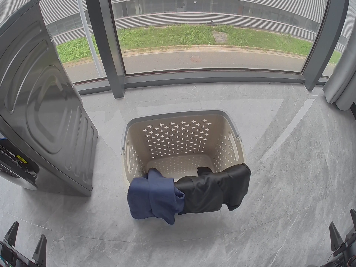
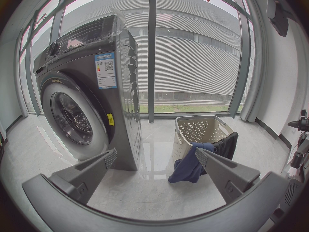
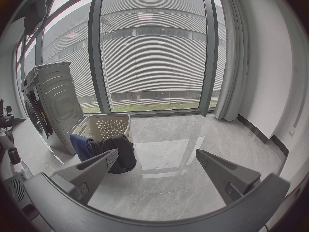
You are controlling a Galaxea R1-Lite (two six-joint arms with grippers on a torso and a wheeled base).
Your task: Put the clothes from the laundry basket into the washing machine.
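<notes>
- We see a pale grey, glossy, marble-patterned floor (image 1: pixel 296 160).
- At the left, a dark grey metal washing machine (image 1: pixel 48 108) stands on it.
- Right of the machine and apart from it, we find a beige perforated plastic laundry basket (image 1: pixel 178 114).
- At the far right, a light grey curtain (image 1: pixel 343 78) hangs down to it.

Laundry corner: washing machine (image 2: pixel 83 103), laundry basket (image 1: pixel 178 136).

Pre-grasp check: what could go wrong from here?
The blue cloth garment and black cloth garment overlap on the near rim of the beige perforated plastic laundry basket; pulling one may drag the other onto the floor.
The round door of the dark grey washing machine looks only partly open; loading may stall.
</notes>
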